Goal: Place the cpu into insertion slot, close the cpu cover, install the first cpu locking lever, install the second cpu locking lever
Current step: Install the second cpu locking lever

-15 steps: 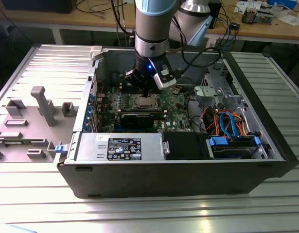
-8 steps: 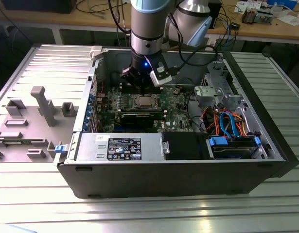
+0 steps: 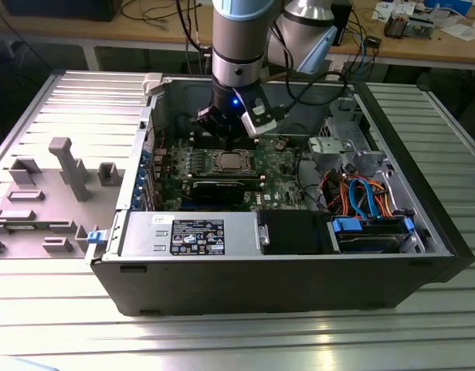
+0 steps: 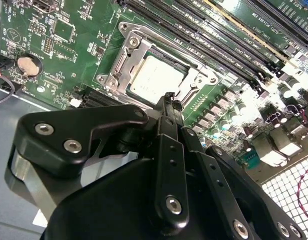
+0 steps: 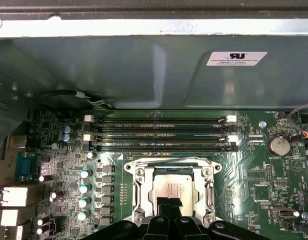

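The cpu [image 4: 152, 80] [image 5: 175, 189] lies flat in the insertion slot [image 3: 231, 161], its dull silver top showing. The cpu cover [image 4: 124, 64] [image 5: 141, 189], a silver frame, lies down around the chip. A thin lever rod [image 5: 170, 160] runs along the socket's side nearest the memory slots. My gripper [image 4: 168, 98] [image 5: 169, 204] hangs just above the chip's edge, its black fingers shut together with nothing between them. In the exterior view the gripper [image 3: 219, 131] sits low inside the open case, over the green board [image 3: 277, 166].
Long black memory slots [image 5: 159, 134] run beside the socket, and a coin battery [image 5: 279, 145] sits near them. The grey case wall [image 5: 143, 70] stands close behind. A black graphics card [image 3: 222, 188], the power supply [image 3: 191, 234] and a cable bundle [image 3: 361, 193] fill the case's remainder.
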Controlling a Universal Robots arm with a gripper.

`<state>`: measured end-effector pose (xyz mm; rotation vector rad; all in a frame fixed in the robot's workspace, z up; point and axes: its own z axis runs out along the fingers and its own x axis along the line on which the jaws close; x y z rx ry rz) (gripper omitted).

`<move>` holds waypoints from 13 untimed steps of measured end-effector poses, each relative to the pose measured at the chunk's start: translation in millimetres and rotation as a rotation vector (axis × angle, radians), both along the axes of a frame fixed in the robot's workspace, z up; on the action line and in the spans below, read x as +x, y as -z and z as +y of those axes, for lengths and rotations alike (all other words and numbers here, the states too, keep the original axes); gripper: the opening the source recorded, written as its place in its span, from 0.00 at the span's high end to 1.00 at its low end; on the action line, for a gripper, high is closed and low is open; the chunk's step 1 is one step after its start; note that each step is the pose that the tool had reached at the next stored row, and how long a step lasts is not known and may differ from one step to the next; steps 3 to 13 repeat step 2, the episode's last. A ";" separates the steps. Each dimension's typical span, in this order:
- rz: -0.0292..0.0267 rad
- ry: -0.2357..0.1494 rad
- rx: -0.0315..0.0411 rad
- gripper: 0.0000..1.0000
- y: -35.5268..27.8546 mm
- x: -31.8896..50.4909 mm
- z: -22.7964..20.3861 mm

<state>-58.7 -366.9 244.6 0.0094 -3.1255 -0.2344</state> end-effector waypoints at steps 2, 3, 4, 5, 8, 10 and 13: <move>0.0000 0.000 0.0001 0.89 0.0 0.0 0.0; 0.0000 0.000 0.0001 0.89 0.0 0.0 0.0; 0.0000 0.000 0.0001 0.89 0.0 0.0 0.0; 0.0000 0.000 0.0001 0.89 0.0 0.0 0.0; 0.0000 0.000 0.0001 0.89 0.0 0.0 0.0; 0.0000 0.000 0.0001 0.89 0.0 0.0 0.0; 0.0000 0.000 0.0001 0.89 0.0 0.0 0.0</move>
